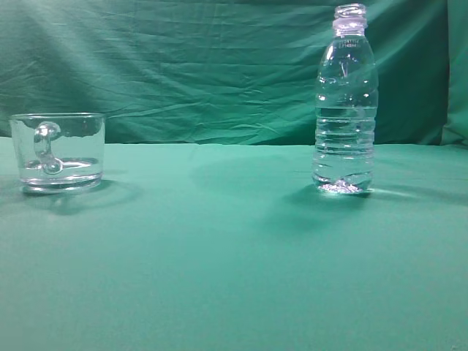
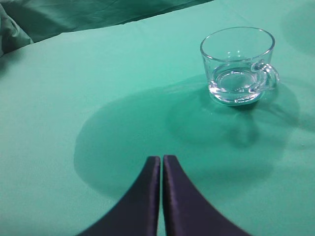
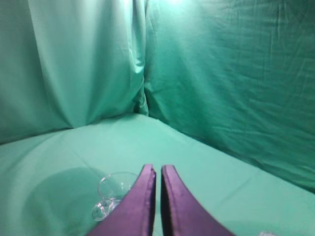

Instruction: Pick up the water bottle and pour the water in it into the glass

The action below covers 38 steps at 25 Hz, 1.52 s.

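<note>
The water bottle [image 1: 345, 102] stands upright on the right of the green table, clear, uncapped, with water in it. The glass [image 1: 58, 151], a short clear mug with a loop handle, stands at the left. Neither gripper shows in the exterior view. In the left wrist view my left gripper [image 2: 161, 158] is shut and empty, above the cloth, with the glass [image 2: 237, 65] ahead to its right. In the right wrist view my right gripper [image 3: 158, 168] is shut and empty, high above the table; the glass [image 3: 111, 192] lies below, partly behind the left finger.
Green cloth [image 1: 219, 256] covers the table and green drapes [image 1: 183, 66] hang behind it. In the right wrist view the drapes meet in a corner [image 3: 142, 93]. A small clear bit, possibly the bottle mouth, shows at the bottom edge [image 3: 267, 234].
</note>
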Tool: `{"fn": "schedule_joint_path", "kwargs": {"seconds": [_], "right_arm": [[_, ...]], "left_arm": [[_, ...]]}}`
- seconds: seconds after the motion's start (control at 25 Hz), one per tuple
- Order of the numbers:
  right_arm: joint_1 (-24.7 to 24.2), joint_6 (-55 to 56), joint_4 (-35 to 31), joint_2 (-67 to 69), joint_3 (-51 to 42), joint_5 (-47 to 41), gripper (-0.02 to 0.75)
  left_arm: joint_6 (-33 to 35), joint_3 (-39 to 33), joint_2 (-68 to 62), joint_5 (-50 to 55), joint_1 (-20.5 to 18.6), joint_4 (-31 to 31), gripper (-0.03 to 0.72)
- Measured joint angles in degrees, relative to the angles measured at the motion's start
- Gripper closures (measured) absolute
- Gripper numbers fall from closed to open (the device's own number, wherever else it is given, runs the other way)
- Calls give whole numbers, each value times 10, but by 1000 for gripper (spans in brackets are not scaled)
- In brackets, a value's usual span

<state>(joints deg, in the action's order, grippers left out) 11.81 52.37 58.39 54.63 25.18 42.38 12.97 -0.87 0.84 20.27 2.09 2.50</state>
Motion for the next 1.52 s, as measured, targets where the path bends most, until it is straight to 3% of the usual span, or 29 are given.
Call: {"fn": "schedule_joint_path", "kwargs": {"seconds": [0.32, 0.48, 0.76, 0.92, 1.0, 1.12, 1.2, 1.32, 1.52], "right_arm": [[0, 27, 29, -113, 0, 29, 738], [0, 42, 6, -164, -1, -20, 738], [0, 53, -111, -269, -3, -263, 738], [0, -39, -193, -312, -11, -386, 738], [0, -170, -292, -332, -34, -403, 738], [0, -392, -494, -362, -83, -418, 738], [0, -481, -577, -384, -114, -439, 738], [0, -524, -616, -422, -150, -491, 738], [0, -534, -610, -479, -196, -566, 738]], "left_arm": [[0, 0, 0, 0, 0, 0, 688], [0, 0, 0, 0, 0, 0, 688], [0, 0, 0, 0, 0, 0, 688], [0, 0, 0, 0, 0, 0, 688], [0, 0, 0, 0, 0, 0, 688], [0, 0, 0, 0, 0, 0, 688], [0, 0, 0, 0, 0, 0, 688], [0, 0, 0, 0, 0, 0, 688], [0, 0, 0, 0, 0, 0, 688]]}}
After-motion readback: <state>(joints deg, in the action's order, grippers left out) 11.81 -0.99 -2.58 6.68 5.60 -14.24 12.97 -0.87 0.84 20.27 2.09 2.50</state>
